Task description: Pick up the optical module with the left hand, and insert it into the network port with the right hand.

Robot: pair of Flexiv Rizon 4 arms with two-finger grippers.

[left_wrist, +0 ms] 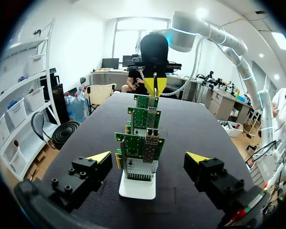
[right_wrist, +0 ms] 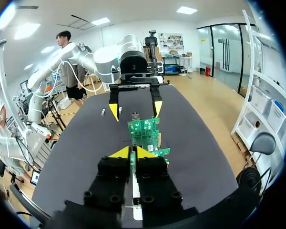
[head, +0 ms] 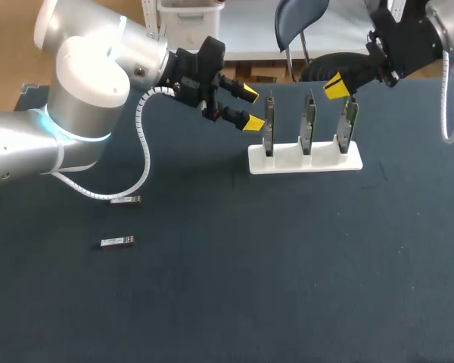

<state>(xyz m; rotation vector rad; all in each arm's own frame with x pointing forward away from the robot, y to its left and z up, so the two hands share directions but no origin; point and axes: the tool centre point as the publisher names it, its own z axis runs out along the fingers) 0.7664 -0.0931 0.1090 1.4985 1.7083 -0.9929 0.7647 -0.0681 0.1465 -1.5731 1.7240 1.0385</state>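
Table (head: 287, 287) holds optical modules (head: 118, 242) (head: 126, 200) unseen in left wrist view; left hand (head: 250, 107) spread, right hand (head: 335, 85) pressed together.

Small metal modules (head: 117, 242): two are counted.
Green circuit boards (head: 309, 121): three are counted.
White stand (head: 305, 159): one is counted.
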